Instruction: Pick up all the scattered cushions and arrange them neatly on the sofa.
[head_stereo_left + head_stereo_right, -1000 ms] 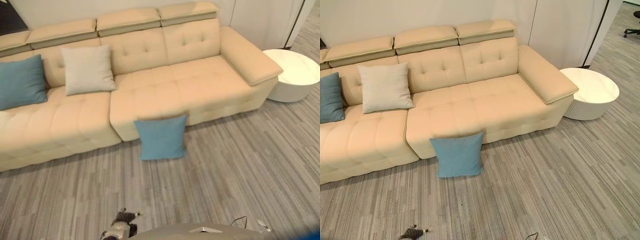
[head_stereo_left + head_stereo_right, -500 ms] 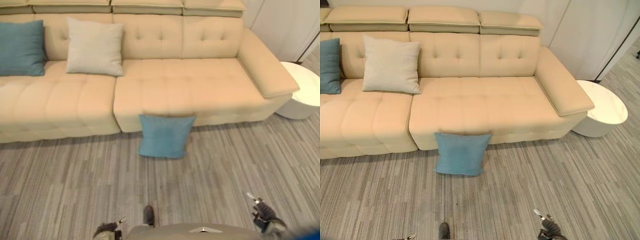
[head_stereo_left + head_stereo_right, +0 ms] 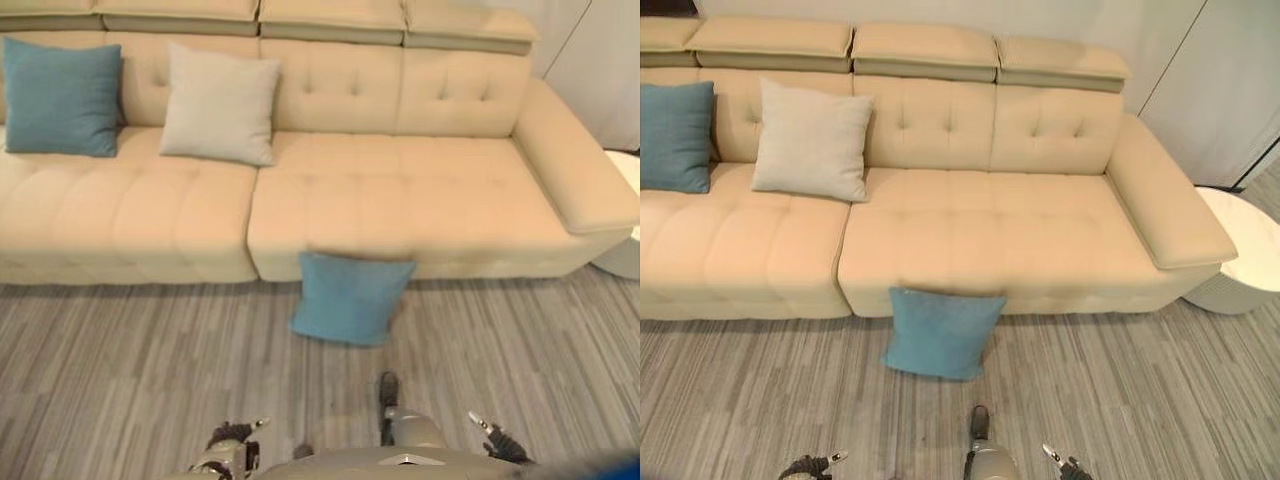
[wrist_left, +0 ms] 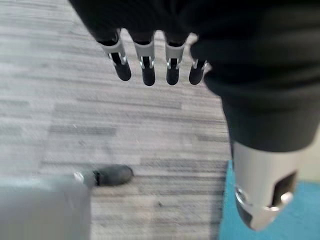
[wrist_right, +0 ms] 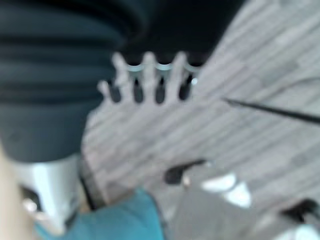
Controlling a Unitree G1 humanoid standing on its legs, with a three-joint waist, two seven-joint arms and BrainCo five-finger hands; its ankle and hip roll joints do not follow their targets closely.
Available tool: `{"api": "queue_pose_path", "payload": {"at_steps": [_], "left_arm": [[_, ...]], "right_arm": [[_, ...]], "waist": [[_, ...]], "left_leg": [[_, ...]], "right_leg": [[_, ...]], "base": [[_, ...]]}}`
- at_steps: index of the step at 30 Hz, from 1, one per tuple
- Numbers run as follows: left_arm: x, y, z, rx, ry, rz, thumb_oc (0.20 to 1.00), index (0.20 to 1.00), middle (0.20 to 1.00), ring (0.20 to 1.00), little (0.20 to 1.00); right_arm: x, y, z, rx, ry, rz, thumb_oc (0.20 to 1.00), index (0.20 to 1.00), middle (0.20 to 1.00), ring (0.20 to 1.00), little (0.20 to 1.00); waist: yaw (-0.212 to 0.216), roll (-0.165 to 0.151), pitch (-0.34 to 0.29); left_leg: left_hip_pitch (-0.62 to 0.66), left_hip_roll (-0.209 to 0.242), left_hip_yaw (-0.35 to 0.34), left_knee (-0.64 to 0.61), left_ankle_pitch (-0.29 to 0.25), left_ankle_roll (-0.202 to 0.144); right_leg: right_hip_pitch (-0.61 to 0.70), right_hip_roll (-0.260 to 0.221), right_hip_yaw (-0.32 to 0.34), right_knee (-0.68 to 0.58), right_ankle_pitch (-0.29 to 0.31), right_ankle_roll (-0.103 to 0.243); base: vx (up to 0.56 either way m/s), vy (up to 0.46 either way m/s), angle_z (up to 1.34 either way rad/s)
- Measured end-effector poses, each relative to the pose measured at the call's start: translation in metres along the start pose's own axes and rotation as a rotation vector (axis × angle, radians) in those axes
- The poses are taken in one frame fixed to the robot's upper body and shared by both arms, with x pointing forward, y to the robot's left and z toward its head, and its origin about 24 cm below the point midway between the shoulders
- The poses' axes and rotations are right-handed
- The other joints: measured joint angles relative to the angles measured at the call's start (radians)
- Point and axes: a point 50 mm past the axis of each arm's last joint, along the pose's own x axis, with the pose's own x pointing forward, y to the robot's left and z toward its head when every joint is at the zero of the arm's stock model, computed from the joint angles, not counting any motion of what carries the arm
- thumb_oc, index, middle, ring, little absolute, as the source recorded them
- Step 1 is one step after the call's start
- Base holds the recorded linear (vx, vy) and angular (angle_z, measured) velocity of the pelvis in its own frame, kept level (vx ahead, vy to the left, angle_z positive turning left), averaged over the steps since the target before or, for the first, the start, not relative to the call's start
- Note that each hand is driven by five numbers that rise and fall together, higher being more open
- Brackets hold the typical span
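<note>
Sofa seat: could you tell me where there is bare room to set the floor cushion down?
The sofa seat is bare from the beige cushion across to the right armrest. The left end is crowded: a blue cushion and the beige one lean on the backrest there. The blue floor cushion leans against the sofa's front.

One cushion (image 3: 349, 297) on floor against sofa (image 3: 400, 200) front.

The left hand (image 3: 232, 448) is hanging low at about seven o'clock in the head views, its fingers (image 4: 145, 64) extending straight and holding nothing. The right hand (image 3: 497, 443) is hanging at about five o'clock, its fingers (image 5: 148, 80) also straight and spread, empty.
</note>
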Motion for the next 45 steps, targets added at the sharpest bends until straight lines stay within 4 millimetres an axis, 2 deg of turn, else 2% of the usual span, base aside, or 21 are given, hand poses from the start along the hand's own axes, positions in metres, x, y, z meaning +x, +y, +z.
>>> {"api": "queue_pose_path", "payload": {"at_steps": [1, 3, 4, 5, 7, 8, 9, 11, 13, 14, 19, 22, 23, 28, 31, 34, 36, 37, 40, 41, 45], "left_arm": [[-0.002, -0.007, -0.003, 0.004, 0.007, -0.017, 1.0, 1.0, 1.0, 1.0, 1.0], [-0.003, -0.005, -0.018, -0.04, 0.068, -0.005, 1.0, 1.0, 1.0, 1.0, 1.0], [-0.003, -0.005, -0.022, -0.04, 0.084, -0.004, 1.0, 1.0, 1.0, 1.0, 1.0], [-0.003, 0.001, -0.036, -0.143, 0.14, 0.019, 1.0, 1.0, 1.0, 1.0, 1.0], [0.0, 0.014, -0.031, -0.167, 0.126, 0.046, 1.0, 1.0, 1.0, 1.0, 1.0], [0.003, 0.017, -0.012, -0.179, 0.063, 0.049, 1.0, 1.0, 1.0, 1.0, 1.0], [0.004, 0.017, 0.013, -0.207, -0.025, 0.04, 1.0, 1.0, 1.0, 1.0, 1.0], [0.002, 0.011, 0.021, -0.226, -0.057, 0.022, 1.0, 1.0, 1.0, 1.0, 1.0], [0.001, 0.009, 0.014, -0.244, -0.032, 0.019, 1.0, 1.0, 1.0, 1.0, 1.0], [0.001, 0.01, 0.011, -0.243, -0.023, 0.023, 1.0, 1.0, 1.0, 1.0, 1.0], [0.003, 0.016, 0.005, -0.231, -0.012, 0.046, 1.0, 1.0, 1.0, 1.0, 1.0], [0.003, 0.015, 0.017, -0.238, -0.041, 0.04, 1.0, 1.0, 1.0, 1.0, 1.0], [0.003, 0.012, 0.034, -0.272, -0.073, 0.031, 1.0, 1.0, 1.0, 1.0, 1.0], [0.0, 0.01, 0.07, -0.397, -0.135, 0.028, 1.0, 1.0, 1.0, 1.0, 1.0], [0.0, 0.02, 0.082, -0.481, -0.154, 0.087, 1.0, 1.0, 1.0, 1.0, 1.0], [-0.003, 0.042, 0.113, -0.574, -0.25, 0.119, 1.0, 1.0, 1.0, 1.0, 1.0], [-0.018, 0.06, 0.168, -0.578, -0.421, 0.111, 1.0, 1.0, 1.0, 1.0, 1.0], [-0.034, 0.077, 0.207, -0.58, -0.557, 0.102, 1.0, 1.0, 1.0, 1.0, 1.0], [-0.083, 0.124, 0.275, -0.612, -0.862, 0.134, 1.0, 1.0, 1.0, 1.0, 1.0], [-0.12, 0.149, 0.31, -0.639, -1.058, 0.062, 1.0, 1.0, 1.0, 1.0, 1.0], [-0.158, 0.136, 0.349, -0.687, -1.201, -0.205, 1.0, 1.0, 1.0, 1.0, 1.0]], "right_arm": [[0.001, 0.001, 0.008, 0.005, -0.026, -0.001, 1.0, 1.0, 1.0, 1.0, 1.0], [0.005, 0.01, 0.028, -0.001, -0.076, 0.021, 1.0, 1.0, 1.0, 1.0, 1.0], [0.005, 0.006, 0.029, -0.011, -0.079, 0.012, 1.0, 1.0, 1.0, 1.0, 1.0], [0.003, 0.004, 0.004, -0.053, 0.04, -0.011, 1.0, 1.0, 1.0, 1.0, 1.0], [0.002, 0.01, -0.007, -0.136, 0.088, 0.011, 1.0, 1.0, 1.0, 1.0, 1.0], [0.002, 0.012, -0.004, -0.117, 0.062, 0.017, 1.0, 1.0, 1.0, 1.0, 1.0], [0.004, 0.014, 0.005, -0.084, 0.031, 0.01, 1.0, 1.0, 1.0, 1.0, 1.0], [0.008, 0.017, 0.031, -0.085, -0.032, 0.001, 1.0, 1.0, 1.0, 1.0, 1.0], [0.009, 0.024, 0.074, -0.093, -0.18, 0.024, 1.0, 1.0, 1.0, 1.0, 1.0], [0.008, 0.026, 0.08, -0.095, -0.212, 0.032, 1.0, 1.0, 1.0, 1.0, 1.0], [0.008, 0.033, 0.075, -0.097, -0.207, 0.037, 1.0, 1.0, 1.0, 1.0, 1.0], [0.008, 0.034, 0.065, -0.099, -0.183, 0.036, 1.0, 1.0, 1.0, 1.0, 1.0], [0.008, 0.034, 0.065, -0.101, -0.181, 0.031, 1.0, 1.0, 1.0, 1.0, 1.0], [0.008, 0.05, 0.091, -0.107, -0.248, 0.057, 1.0, 1.0, 1.0, 1.0, 1.0], [0.006, 0.065, 0.11, -0.128, -0.296, 0.09, 1.0, 1.0, 1.0, 1.0, 1.0], [0.002, 0.082, 0.136, -0.128, -0.37, 0.13, 1.0, 1.0, 1.0, 1.0, 1.0], [-0.007, 0.094, 0.174, -0.138, -0.477, 0.162, 1.0, 1.0, 1.0, 1.0, 1.0], [-0.014, 0.09, 0.198, -0.155, -0.534, 0.171, 1.0, 1.0, 1.0, 1.0, 1.0], [-0.048, 0.078, 0.263, -0.232, -0.749, 0.218, 1.0, 1.0, 1.0, 1.0, 1.0], [-0.08, 0.082, 0.3, -0.27, -0.925, 0.238, 1.0, 1.0, 1.0, 1.0, 1.0], [-0.123, 0.132, 0.339, -0.285, -1.05, 0.331, 1.0, 1.0, 1.0, 1.0, 1.0]], "waist": [[0.014, 0.02, -0.005], [0.008, 0.06, -0.017], [0.01, 0.058, -0.035], [0.006, 0.029, -0.065], [0.023, 0.008, -0.101], [0.037, -0.012, -0.092], [0.046, -0.037, -0.059], [0.07, -0.026, -0.02], [0.076, 0.024, 0.012], [0.072, 0.031, 0.011], [0.031, 0.013, 0.02], [0.023, -0.001, 0.031], [0.022, 0.003, 0.038], [0.031, 0.052, 0.074], [0.047, 0.041, 0.087], [0.063, 0.014, 0.144], [0.059, 0.018, 0.193], [0.058, 0.018, 0.213], [0.049, 0.009, 0.251], [0.026, -0.005, 0.282], [-0.004, -0.025, 0.287]], "left_leg": [[-0.017, 0.015, 0.003, 0.032, 0.006, -0.009], [-0.014, 0.061, 0.001, 0.103, 0.004, -0.027], [-0.02, 0.074, -0.006, 0.166, -0.007, -0.072], [-0.015, 0.07, -0.058, 0.176, 0.075, -0.169], [-0.114, 0.102, -0.049, 0.275, 0.078, -0.184], [-0.252, 0.096, -0.045, 0.435, 0.068, -0.196], [-0.373, 0.099, -0.035, 0.573, 0.069, -0.182], [-0.421, 0.086, -0.047, 0.448, 0.035, -0.174], [-0.434, 0.081, -0.074, 0.268, 0.059, -0.173], [-0.432, 0.07, -0.083, 0.249, 0.065, -0.173], [-0.412, 0.037, -0.077, 0.24, 0.075, -0.151], [-0.399, 0.037, -0.077, 0.242, 0.078, -0.145], [-0.405, 0.038, -0.078, 0.241, 0.081, -0.141], [-0.434, 0.046, -0.081, 0.202, 0.095, -0.115], [-0.475, 0.007, -0.071, 0.172, 0.115, -0.076], [-0.564, -0.028, -0.054, 0.195, 0.129, -0.05], [-0.67, -0.046, -0.052, 0.259, 0.125, -0.034], [-0.742, -0.05, -0.048, 0.288, 0.123, -0.03], [-0.861, -0.056, -0.049, 0.338, 0.133, -0.025], [-0.919, -0.051, -0.044, 0.379, 0.127, -0.019], [-1.008, -0.047, -0.016, 0.469, 0.089, -0.011]], "right_leg": [[0.006, 0.032, 0.005, -0.023, 0.009, -0.041], [0.078, 0.089, 0.007, -0.087, -0.011, -0.079], [0.126, 0.107, 0.008, -0.111, -0.03, -0.104], [0.177, 0.107, -0.029, -0.075, -0.124, -0.095], [0.144, 0.141, -0.049, -0.037, -0.166, -0.173], [0.109, 0.125, -0.078, -0.047, -0.182, -0.176], [0.096, 0.121, -0.093, -0.055, -0.161, -0.186], [0.105, 0.132, -0.098, -0.078, -0.146, -0.187], [0.128, 0.172, -0.099, -0.074, -0.145, -0.186], [0.141, 0.181, -0.098, -0.075, -0.148, -0.182], [0.155, 0.212, -0.045, -0.077, -0.158, -0.165], [0.151, 0.222, -0.041, -0.078, -0.158, -0.165], [0.137, 0.222, -0.042, -0.073, -0.158, -0.165], [0.07, 0.221, -0.043, -0.053, -0.157, -0.168], [-0.032, 0.173, -0.034, 0.027, -0.182, -0.147], [-0.158, 0.126, -0.017, 0.129, -0.205, -0.125], [-0.272, 0.1, -0.013, 0.213, -0.218, -0.111], [-0.348, 0.087, -0.011, 0.254, -0.225, -0.109], [-0.462, 0.079, -0.007, 0.297, -0.214, -0.115], [-0.516, 0.077, -0.004, 0.323, -0.211, -0.115], [-0.601, 0.073, 0.023, 0.394, -0.232, -0.113]], "base": [[0.18, -0.284, -0.21], [0.21, -0.292, -0.35], [0.35, -0.641, 0.25], [0.35, -0.946, 0.51], [0.03, -0.489, 0.69], [-0.04, 0.012, 0.9], [0.0, 0.028, 0.82], [-0.01, -0.001, 0.39], [0.03, 0.019, -0.25], [0.08, 0.094, -0.49], [0.05, 0.136, -0.46], [-0.03, 0.087, -0.19], [-0.11, 0.088, 0.02], [-0.07, 0.049, -0.05], [-0.11, 0.082, 0.0], [-0.18, 0.126, 0.01], [-0.26, 0.135, 0.06], [-0.21, 0.049, 0.04], [-0.18, 0.096, 0.0], [-0.15, 0.129, -0.09], [-0.07, 0.096, -0.15]]}}
